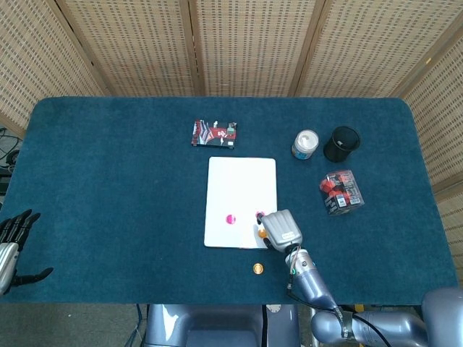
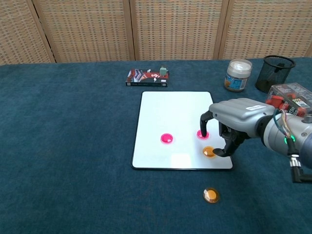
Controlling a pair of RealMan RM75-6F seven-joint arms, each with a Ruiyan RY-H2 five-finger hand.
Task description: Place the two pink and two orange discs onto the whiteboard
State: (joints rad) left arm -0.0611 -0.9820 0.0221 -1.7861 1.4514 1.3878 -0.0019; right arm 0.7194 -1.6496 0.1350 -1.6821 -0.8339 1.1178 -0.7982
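The whiteboard [image 2: 170, 112] lies mid-table with two pink discs [image 2: 166, 138] [image 2: 202, 135] on it. One orange disc [image 2: 209, 151] lies flat on the board near its front right corner. My right hand [image 2: 236, 122] arches over that corner, fingers curled down and apart; one fingertip is at the right pink disc, and the thumb sits just right of the orange disc without holding it. A second orange disc [image 2: 211, 195] rests on the blue cloth in front of the board. In the head view my left hand [image 1: 14, 242] hangs at the table's left edge, fingers spread, empty.
Behind the board lies a flat card box [image 2: 147, 77]. At the back right stand a white-lidded jar [image 2: 238, 75], a black mesh cup [image 2: 277, 73] and a clear box with red contents [image 2: 292, 97]. Blue cloth [image 2: 68, 146] covers the table.
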